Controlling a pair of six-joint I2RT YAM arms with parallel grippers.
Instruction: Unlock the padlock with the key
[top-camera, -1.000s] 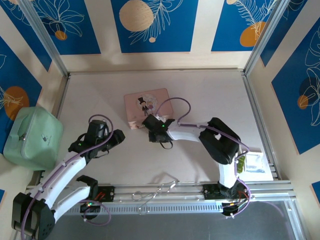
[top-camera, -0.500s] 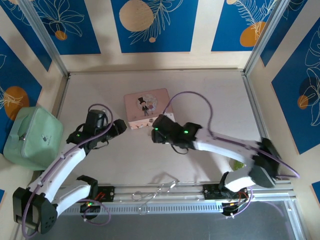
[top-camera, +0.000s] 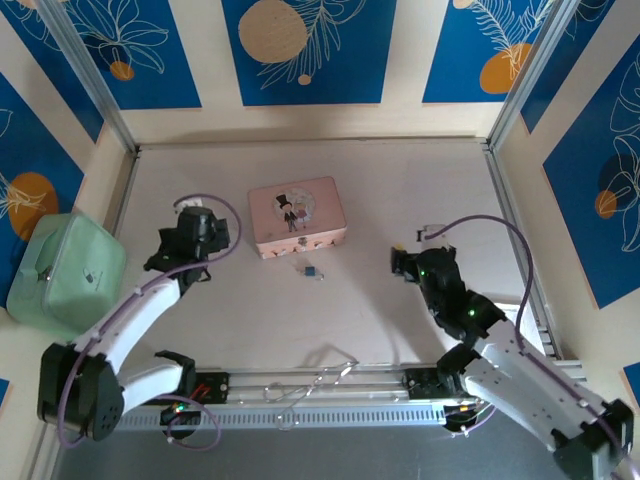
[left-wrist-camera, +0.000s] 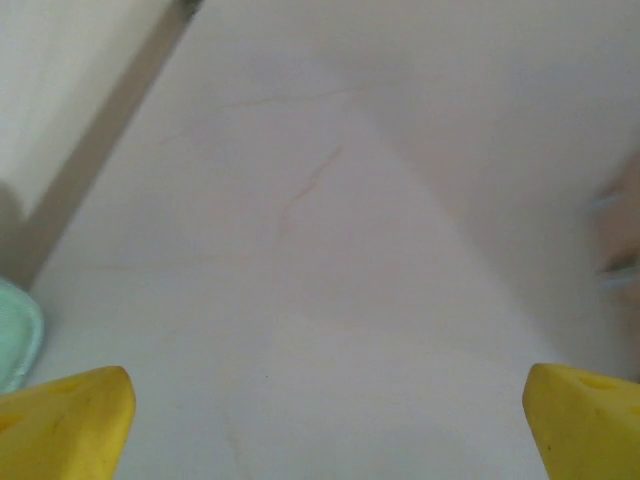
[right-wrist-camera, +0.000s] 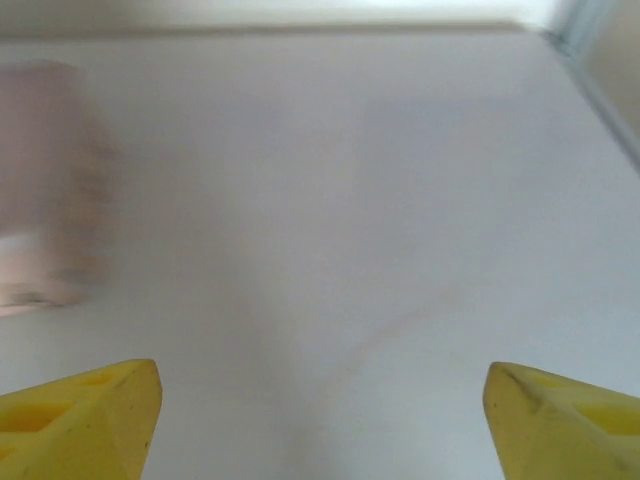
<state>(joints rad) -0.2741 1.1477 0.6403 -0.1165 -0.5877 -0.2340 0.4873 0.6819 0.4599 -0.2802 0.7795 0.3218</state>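
The tiny blue padlock (top-camera: 311, 270) with silvery parts lies on the white table just in front of the pink tin (top-camera: 297, 215). A small silvery bit (top-camera: 298, 266) touches its left side; I cannot tell whether that is the key. My left gripper (top-camera: 198, 228) hovers to the left of the tin, well away from the padlock. In the left wrist view the left gripper (left-wrist-camera: 330, 430) is open over bare table. My right gripper (top-camera: 402, 260) is off to the padlock's right. Seen from the right wrist, the right gripper (right-wrist-camera: 320, 420) stands open with nothing between its yellow fingertips (right-wrist-camera: 80, 415).
A mint-green case (top-camera: 65, 275) sits against the left wall, its edge (left-wrist-camera: 15, 345) showing in the left wrist view. The pink tin appears blurred at the left of the right wrist view (right-wrist-camera: 45, 180). Bent wire (top-camera: 320, 380) lies on the front rail. A small packet (top-camera: 510, 325) rests at the right edge.
Both arms have drawn back from the spot in front of the tin, left arm leftward, right arm far to the right. Both grippers have opened. The padlock now lies uncovered on the table.
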